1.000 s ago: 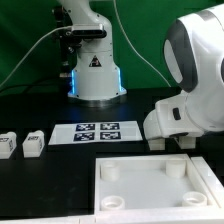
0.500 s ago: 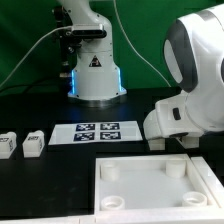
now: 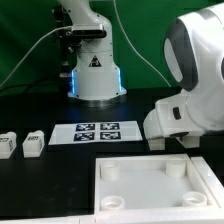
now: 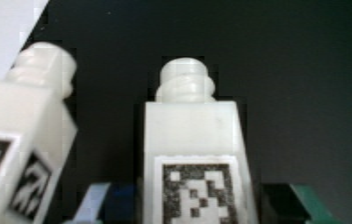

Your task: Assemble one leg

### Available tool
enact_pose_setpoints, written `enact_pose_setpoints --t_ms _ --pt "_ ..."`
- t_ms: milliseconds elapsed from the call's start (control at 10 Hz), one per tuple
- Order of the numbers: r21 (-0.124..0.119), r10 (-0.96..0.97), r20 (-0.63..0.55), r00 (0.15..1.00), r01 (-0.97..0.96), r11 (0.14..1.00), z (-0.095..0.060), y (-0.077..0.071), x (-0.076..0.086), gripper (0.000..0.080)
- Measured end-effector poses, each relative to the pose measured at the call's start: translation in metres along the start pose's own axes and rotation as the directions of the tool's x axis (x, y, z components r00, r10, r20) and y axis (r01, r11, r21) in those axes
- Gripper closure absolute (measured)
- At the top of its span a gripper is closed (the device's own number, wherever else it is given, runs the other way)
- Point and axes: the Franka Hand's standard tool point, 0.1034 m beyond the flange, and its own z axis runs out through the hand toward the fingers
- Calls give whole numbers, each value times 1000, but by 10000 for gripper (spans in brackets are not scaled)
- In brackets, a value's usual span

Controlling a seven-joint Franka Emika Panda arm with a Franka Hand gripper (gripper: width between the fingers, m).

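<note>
In the wrist view a white leg (image 4: 198, 125) with a knobbed end and a black-and-white tag lies on the black table between my gripper's fingers. My gripper (image 4: 199, 207) is closed on the leg. The blue finger pad (image 4: 112, 203) is against one side of the leg, and the green pad (image 4: 311, 202) is against the other side. A second leg (image 4: 27, 105) lies right beside the first. In the exterior view two more legs (image 3: 8, 145) (image 3: 33, 143) lie at the left, and the arm's white body (image 3: 192, 85) hides the gripper.
The big white square plate (image 3: 150, 183) with round corner sockets lies at the front right. The marker board (image 3: 97, 132) lies in the middle of the table. Another robot's base (image 3: 95, 72) stands at the back.
</note>
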Motion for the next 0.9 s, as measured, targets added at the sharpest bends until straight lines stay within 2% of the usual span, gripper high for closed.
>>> enact_pose_setpoints --t_ms 100,200,300,400,500,600,700,800,900 --pt "1 -17 9 1000 17 1000 -25 1 -7 508" --pt "8 -18 -61 998 18 1000 -51 1 -2 508" --pt "3 -27 -192 981 28 1000 -74 2 -4 508" --pt "-7 -43 -294 955 43 999 -90 8 -14 508" --pt "-6 -34 -400 916 34 999 -102 16 -19 508" --pt "-3 -26 -440 898 28 1000 -107 25 -21 508" --pt "2 -22 -531 847 27 1000 -120 32 -14 508" --pt "4 -12 -611 792 18 1000 -132 38 -16 508" --pt "5 -9 -624 781 16 1000 -137 38 -21 508"
